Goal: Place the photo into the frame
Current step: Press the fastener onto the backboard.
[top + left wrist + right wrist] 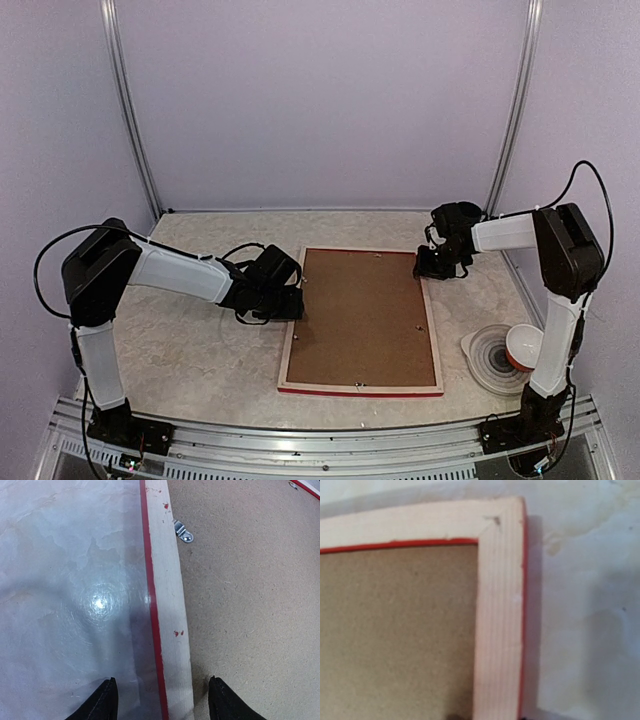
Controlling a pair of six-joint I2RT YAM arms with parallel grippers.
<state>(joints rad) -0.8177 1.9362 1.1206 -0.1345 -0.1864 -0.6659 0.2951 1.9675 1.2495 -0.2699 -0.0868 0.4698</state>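
Observation:
The frame (290, 345) lies face down on the table, pale wood back up and red outer edges showing. A brown backing board (362, 315) fills it. The photo is hidden. My left gripper (290, 300) is low at the frame's left rail (170, 610) and is open. One of its black fingertips (102, 700) is over the table and the other is over the board, with the rail between them. My right gripper (432, 268) is at the far right corner (502, 525). Only dark slivers of its fingertips (455, 717) show beside the rail, so I cannot tell how its jaws stand.
A stack of clear plates (490, 352) and a white and orange bowl (522, 345) sit near the right arm's base. A small metal tab (183, 532) sticks out over the board at the left rail. Purple walls close in the back and sides.

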